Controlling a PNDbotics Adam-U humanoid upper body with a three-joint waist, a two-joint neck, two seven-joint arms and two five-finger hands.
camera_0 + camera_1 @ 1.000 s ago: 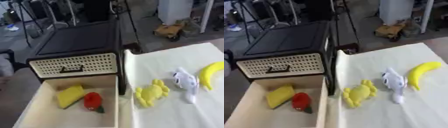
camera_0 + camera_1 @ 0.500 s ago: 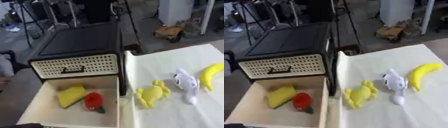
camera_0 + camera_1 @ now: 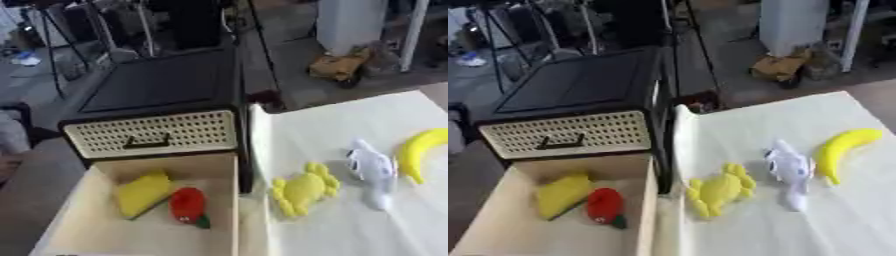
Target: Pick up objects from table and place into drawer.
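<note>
Nothing moved, open drawer [image 3: 105, 235], yellow crab [image 3: 717, 191], banana [image 3: 840, 149] on table

A grey floor [image 3: 289, 75] stretches behind the cream-covered table [image 3: 833, 220]. Black tripod legs [image 3: 52, 65] stand at the far left, a white cabinet [image 3: 794, 25] at the far right, with a tan object [image 3: 776, 67] at its foot.
</note>
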